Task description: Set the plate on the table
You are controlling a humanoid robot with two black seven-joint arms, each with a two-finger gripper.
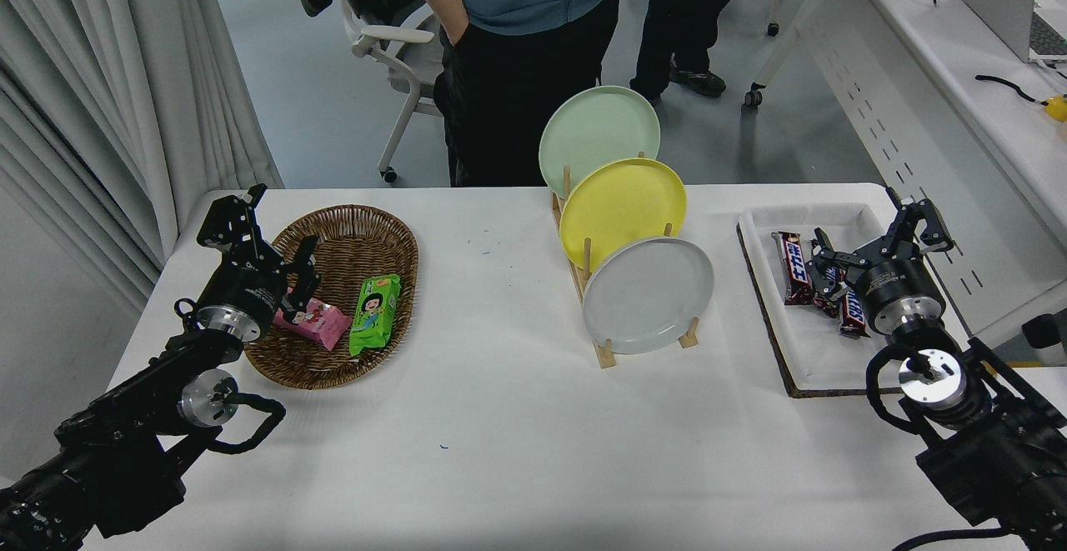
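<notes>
The pale grey plate (648, 294) stands on edge in the front slot of a wooden rack (603, 353), in front of a yellow plate (622, 206) and a pale green plate (598, 132). The rack stands on the white table (517, 426). My right gripper (874, 234) is open and empty, over the white tray to the right of the grey plate, well apart from it. My left gripper (271, 230) is open and parked at the lower left over the wicker basket.
A white tray (804, 351) with several chocolate bars (794, 266) lies at the right. A wicker basket (350, 230) at the left holds a green snack pack (374, 313) and a pink one (318, 323). Two people (517, 76) stand at the far side.
</notes>
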